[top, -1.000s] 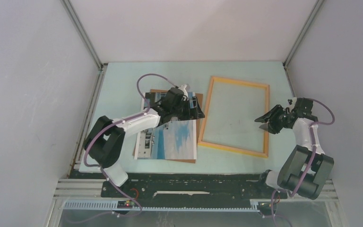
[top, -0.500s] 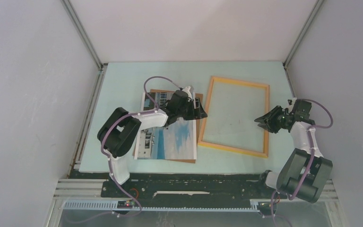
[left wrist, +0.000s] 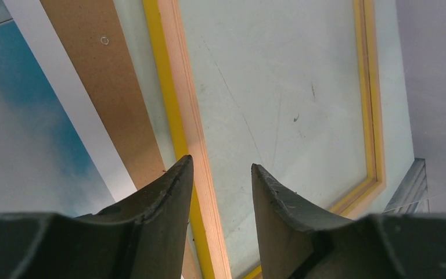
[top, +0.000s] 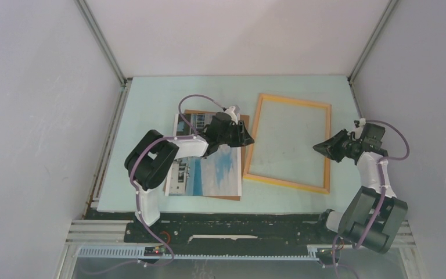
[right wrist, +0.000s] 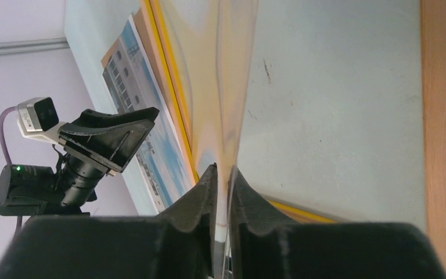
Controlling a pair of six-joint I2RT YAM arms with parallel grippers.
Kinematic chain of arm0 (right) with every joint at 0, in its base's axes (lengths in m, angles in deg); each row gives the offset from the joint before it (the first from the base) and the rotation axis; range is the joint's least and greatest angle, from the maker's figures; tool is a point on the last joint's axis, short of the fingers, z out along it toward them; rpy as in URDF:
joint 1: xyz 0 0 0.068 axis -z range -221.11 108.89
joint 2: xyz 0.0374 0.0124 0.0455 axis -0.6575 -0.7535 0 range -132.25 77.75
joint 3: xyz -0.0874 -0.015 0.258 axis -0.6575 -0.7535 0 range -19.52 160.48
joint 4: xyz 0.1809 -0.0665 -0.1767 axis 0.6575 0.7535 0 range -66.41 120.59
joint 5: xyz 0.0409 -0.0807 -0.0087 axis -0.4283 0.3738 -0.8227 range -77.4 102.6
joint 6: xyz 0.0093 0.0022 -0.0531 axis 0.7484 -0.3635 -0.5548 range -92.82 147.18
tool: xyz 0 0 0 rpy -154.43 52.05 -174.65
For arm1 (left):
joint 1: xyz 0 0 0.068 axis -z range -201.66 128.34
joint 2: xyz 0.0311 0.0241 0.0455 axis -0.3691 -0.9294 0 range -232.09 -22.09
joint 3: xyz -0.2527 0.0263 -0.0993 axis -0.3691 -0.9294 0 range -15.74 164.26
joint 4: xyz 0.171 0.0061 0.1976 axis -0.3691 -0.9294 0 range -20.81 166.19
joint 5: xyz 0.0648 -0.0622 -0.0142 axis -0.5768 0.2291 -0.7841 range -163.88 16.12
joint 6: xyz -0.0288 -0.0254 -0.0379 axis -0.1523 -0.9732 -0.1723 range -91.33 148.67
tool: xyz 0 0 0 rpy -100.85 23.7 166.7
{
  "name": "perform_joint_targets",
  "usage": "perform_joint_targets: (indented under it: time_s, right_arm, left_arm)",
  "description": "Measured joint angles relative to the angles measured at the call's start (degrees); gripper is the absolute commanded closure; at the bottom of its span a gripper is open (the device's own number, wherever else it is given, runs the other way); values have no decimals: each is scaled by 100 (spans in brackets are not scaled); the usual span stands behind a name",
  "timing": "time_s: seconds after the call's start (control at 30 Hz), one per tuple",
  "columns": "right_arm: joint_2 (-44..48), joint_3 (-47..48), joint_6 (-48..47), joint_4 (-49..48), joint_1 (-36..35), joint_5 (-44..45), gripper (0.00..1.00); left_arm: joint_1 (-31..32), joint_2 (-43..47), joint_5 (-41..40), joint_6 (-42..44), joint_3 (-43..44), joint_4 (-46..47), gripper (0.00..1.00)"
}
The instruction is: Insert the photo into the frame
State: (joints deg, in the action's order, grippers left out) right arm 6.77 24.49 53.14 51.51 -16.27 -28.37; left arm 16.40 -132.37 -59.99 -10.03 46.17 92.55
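Note:
The yellow-orange frame (top: 259, 133) lies flat at centre right. Left of it, the photo (top: 216, 172) of a white building and blue sky rests on a brown backing board (top: 245, 125). My left gripper (top: 246, 138) hovers over the frame's left rail (left wrist: 177, 87), open, its fingers (left wrist: 171, 192) either side of the rail with nothing pinched. My right gripper (top: 319, 147) sits just inside the right rail (right wrist: 441, 116). In the right wrist view it (right wrist: 222, 170) is shut on the edge of the clear pane (right wrist: 232, 87), which runs edge-on away from the jaws.
Pale walls close in the table on the left, back and right. The backing board (left wrist: 101, 87) sticks out between photo (left wrist: 17, 133) and frame. The arm bases and a black rail (top: 238, 229) line the near edge.
My left gripper has shifted a little right onto the frame's left rail and its jaws have narrowed. The right gripper's jaws have closed from open onto the pane's edge.

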Motion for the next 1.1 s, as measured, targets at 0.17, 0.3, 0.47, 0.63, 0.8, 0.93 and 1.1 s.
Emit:
perform_joint_targets:
  time_s: [0.17, 0.3, 0.47, 0.63, 0.8, 0.93, 1.1]
  right_arm:
    - [162, -208, -4, -210, 17, -175, 96]
    - [396, -439, -7, -529, 15, -278, 100]
    - [540, -627, -11, -872, 20, -450, 100]
    - [564, -651, -4, -1069, 31, -658, 100]
    - [815, -662, 39, -1121, 28, -848, 100]
    - [946, -662, 136, -1128, 13, -925, 100]
    - [944, -675, 323, -1128, -50, -938, 100]
  left_arm:
    - [-20, 2, -26, 9, -192, 251, 43]
    - [-50, 2, -52, -17, -223, 284, 33]
    - [-122, 2, -52, -48, -223, 385, 39]
    - [-146, -24, -76, -107, -223, 426, 52]
    - [-146, -190, -79, -142, -223, 411, 58]
    - [-146, -282, -74, -168, -223, 389, 62]
    - [-146, -304, -57, -186, -221, 387, 68]
